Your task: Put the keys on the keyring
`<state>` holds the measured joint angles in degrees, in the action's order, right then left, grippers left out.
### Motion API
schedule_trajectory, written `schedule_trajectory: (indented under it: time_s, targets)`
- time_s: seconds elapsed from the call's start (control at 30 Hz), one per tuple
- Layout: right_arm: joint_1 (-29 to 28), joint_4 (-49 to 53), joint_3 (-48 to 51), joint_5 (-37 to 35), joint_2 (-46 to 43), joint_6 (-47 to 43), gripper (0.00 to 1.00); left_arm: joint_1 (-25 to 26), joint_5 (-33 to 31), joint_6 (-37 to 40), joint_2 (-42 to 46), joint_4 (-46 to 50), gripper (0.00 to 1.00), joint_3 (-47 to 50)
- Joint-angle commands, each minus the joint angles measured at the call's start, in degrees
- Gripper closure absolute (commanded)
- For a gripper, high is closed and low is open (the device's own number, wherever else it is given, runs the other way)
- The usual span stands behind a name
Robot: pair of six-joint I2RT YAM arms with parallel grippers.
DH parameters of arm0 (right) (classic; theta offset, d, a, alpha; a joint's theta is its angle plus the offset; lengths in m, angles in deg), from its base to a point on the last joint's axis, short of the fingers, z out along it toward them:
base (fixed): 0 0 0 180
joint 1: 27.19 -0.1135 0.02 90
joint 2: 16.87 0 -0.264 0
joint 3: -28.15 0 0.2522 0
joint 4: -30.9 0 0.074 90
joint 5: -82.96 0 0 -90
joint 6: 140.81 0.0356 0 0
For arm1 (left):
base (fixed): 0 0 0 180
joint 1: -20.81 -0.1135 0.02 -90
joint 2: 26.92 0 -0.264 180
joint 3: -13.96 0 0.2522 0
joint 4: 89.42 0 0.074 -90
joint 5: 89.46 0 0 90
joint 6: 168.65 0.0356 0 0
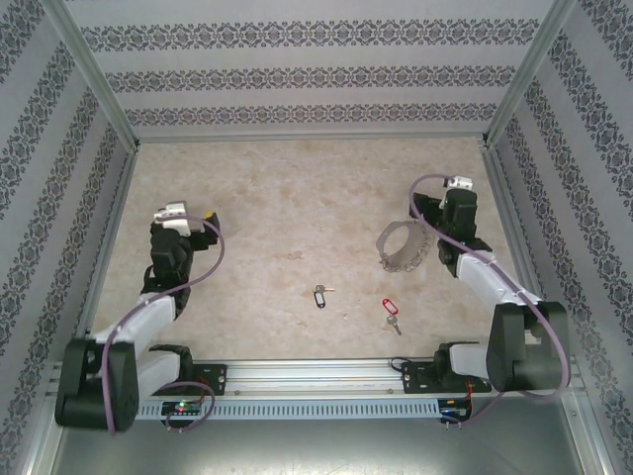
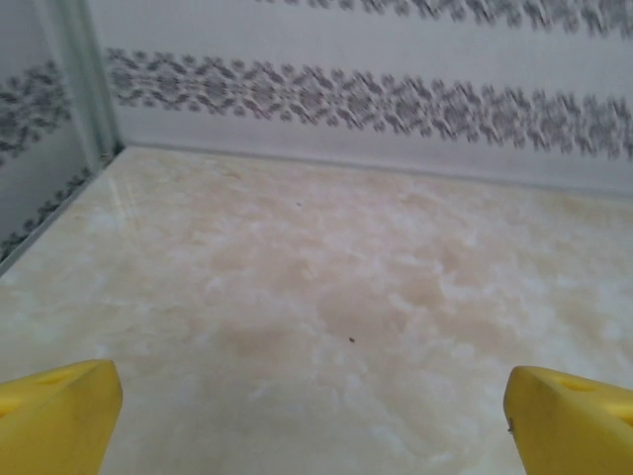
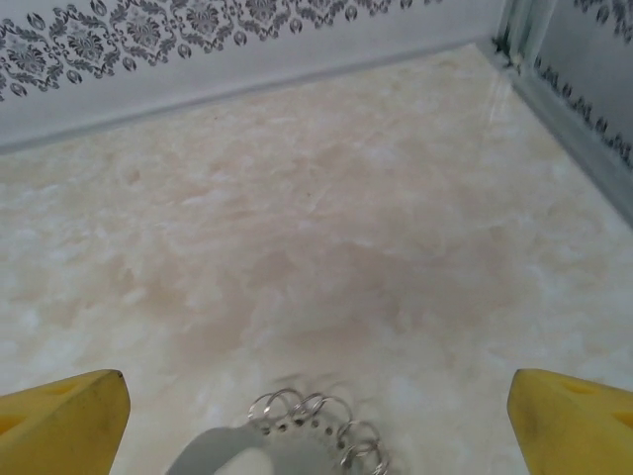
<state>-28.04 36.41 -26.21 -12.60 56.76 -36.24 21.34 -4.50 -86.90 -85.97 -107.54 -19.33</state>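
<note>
Rightward points the dark-tagged key (image 1: 320, 295); red-tagged key (image 1: 391, 312) points nearward.

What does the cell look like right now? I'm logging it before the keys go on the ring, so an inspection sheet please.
Surface: beige marbled table.
Job's things: keyring right of centre; red-tagged key and dark-tagged key apart, nearer the bases.
Clutter: nothing seen.
Grippers: left gripper open, empty; right gripper open, at the keyring.
Cables: purple cables loop along both arms.
Surroundings: patterned walls, metal frame.
</note>
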Motion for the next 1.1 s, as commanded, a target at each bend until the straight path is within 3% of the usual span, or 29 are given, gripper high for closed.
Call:
schedule_trajectory:
  time_s: [0.0, 0.07, 0.1, 0.17, 0.27, 0.37, 0.53, 0.83, 1.07]
  targets:
    - [0.49, 17.98, -3.81, 6.07, 0.38, 7.7, 0.02, -0.97, -6.47, -12.74, 7.2, 17.98, 0.01, -4.1]
    - [0.71, 20.85, -5.58, 9.69, 2.65, 11.09, 0.05, -0.97, -12.43, -23.66, 9.82, 28.1, 0.01, -6.61]
    - [0.8, 23.29, -7.41, 11.85, 4.4, 12.39, 0.08, -1.05, -12.46, -25.73, 10.83, 32.26, 0.01, -7.9]
    - [0.84, 25.37, -9.93, 16.66, 7.8, 14.55, 0.15, -1.08, -5.12, -22.02, 11.58, 33.65, 0.01, -9.52]
    - [0.44, 23.85, -10.69, 22.84, 12.09, 18.84, 0.25, -1.06, 5.12, -22.88, 10.37, 34.76, 0.01, -12.12]
    - [-1.24, 25.57, -12.62, 22.49, 14.66, 19.57, 0.34, -1.05, 12.65, -23.93, 6.43, 37.12, 0.0, -15.65]
    - [-4.79, 25.71, -12.8, 21.0, 16.42, 19.3, 0.37, 0.59, 19.08, -26.76, -1.07, 39.44, 0.0, -19.27]
    - [-8.92, 27.86, -14.81, 20.16, 22.64, 19.51, 0.36, 6.5, 20.97, -27.28, -5.56, 38.25, 0.0, -20.56]
    - [-12.84, 26.46, -14.15, 20.56, 25.48, 22.13, 0.38, 7.76, 22.08, -24.69, -6.84, 40.32, 0.0, -22.71]
